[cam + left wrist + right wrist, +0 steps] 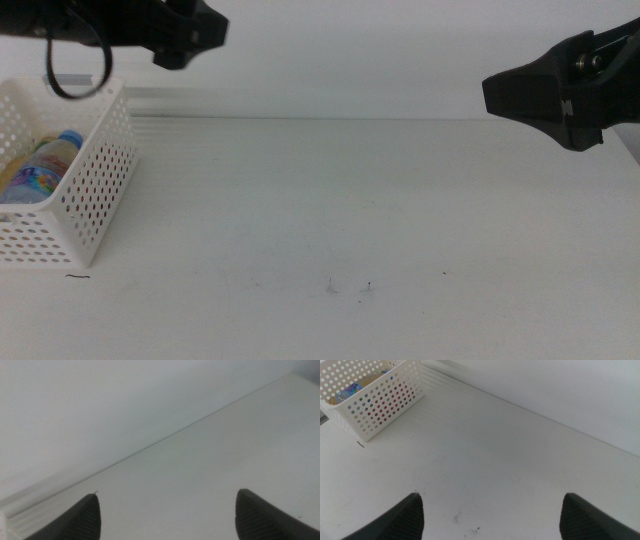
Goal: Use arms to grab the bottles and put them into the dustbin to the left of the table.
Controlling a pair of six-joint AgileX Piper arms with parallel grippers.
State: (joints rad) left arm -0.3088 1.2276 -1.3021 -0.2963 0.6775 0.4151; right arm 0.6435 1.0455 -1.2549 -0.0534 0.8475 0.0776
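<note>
The white perforated dustbin (95, 190) stands at the table's left edge. Inside it lies a clear water bottle with a blue cap (50, 160), with something yellow beside it. In the right wrist view the dustbin (395, 410) shows red through its side holes and a blue label (349, 391) near the top. My left gripper (200, 35) hangs high, just right of the dustbin; the left wrist view shows it (167, 515) open and holding nothing. My right gripper (505, 95) hovers at the right, also open (492, 517) and holding nothing.
The white table (350, 210) carries only a few tiny dark specks (368, 288) near the front. A short dark mark lies by the dustbin's front corner (77, 276). The table's far edge meets a pale wall.
</note>
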